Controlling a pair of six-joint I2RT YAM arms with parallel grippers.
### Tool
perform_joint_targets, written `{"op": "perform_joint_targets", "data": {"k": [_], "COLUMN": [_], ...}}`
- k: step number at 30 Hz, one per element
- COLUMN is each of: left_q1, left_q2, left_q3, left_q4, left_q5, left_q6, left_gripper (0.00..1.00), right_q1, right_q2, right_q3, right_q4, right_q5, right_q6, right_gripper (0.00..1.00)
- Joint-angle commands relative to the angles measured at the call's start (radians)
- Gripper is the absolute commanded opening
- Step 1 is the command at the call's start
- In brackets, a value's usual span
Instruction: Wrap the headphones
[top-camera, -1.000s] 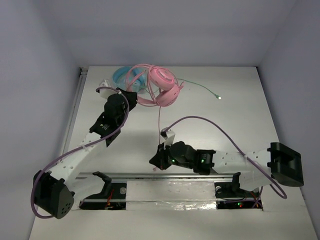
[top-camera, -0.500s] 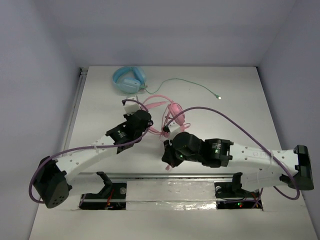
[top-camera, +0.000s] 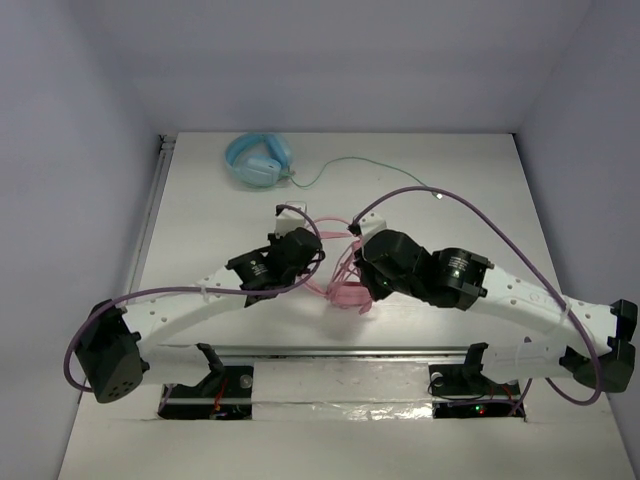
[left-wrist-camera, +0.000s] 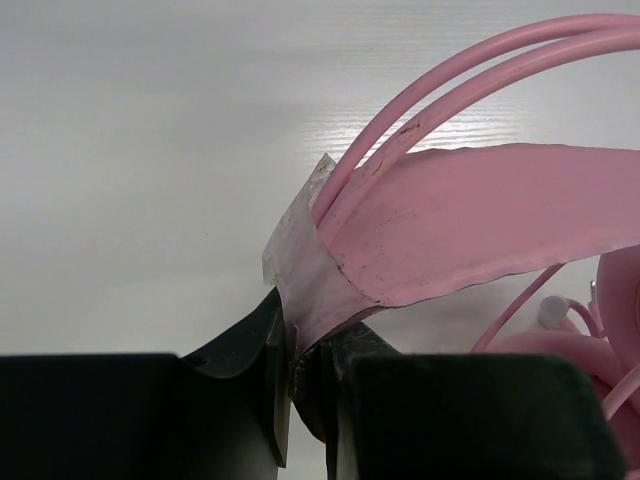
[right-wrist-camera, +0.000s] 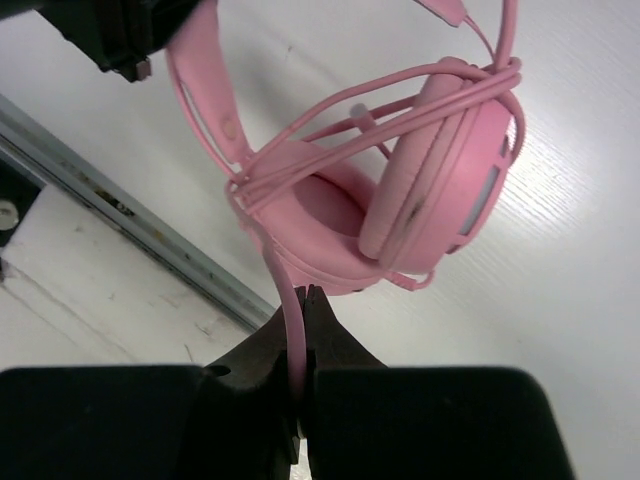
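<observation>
Left gripper (left-wrist-camera: 300, 372) clamps headphones' (top-camera: 347, 292) headband (left-wrist-camera: 480, 215); right gripper (right-wrist-camera: 300, 400) pinches cable (right-wrist-camera: 288, 320) above earcups (right-wrist-camera: 440, 185).

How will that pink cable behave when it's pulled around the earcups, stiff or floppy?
Probably floppy: the cable curves down from the right end effector and hugs the earcups in several thin loops. Those loops might slide off, since the cups look smooth and rounded. The headband, pinched by the left end effector, seems springier, holding its arc.

One overhead, two wrist close-ups of headphones (right-wrist-camera: 440, 190)
</observation>
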Motion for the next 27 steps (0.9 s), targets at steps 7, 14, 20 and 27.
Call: {"op": "perform_joint_targets", "data": {"k": [7, 14, 20, 27], "left_q1": [0.0, 0.0, 0.0, 0.0], "left_q2": [-0.035, -0.001, -0.016, -0.095], "left_q3": [0.21, 0.215, 0.186, 0.145], "left_q4": [-0.242, -0.253, -0.219, -0.179], "left_q5": [-0.046, 0.064, 0.127, 0.187], "left_q6": [0.194, 0.353, 0.381, 0.381], "left_gripper": [0.0, 0.0, 0.0, 0.0], "right_q1": [-0.009, -0.009, -0.009, -0.028], "right_q2": [0.044, 0.103, 0.144, 0.158], "right_q3": [0.139, 0.262, 0.31, 0.287], "right_q4": [-0.146, -0.272, -0.333, -0.327], "right_q5": [0.093, 0.191, 0.309, 0.487], "right_q6": [-0.063, -0.038, -0.007, 0.069], "right_gripper": [0.0, 0.0, 0.0, 0.09]}}
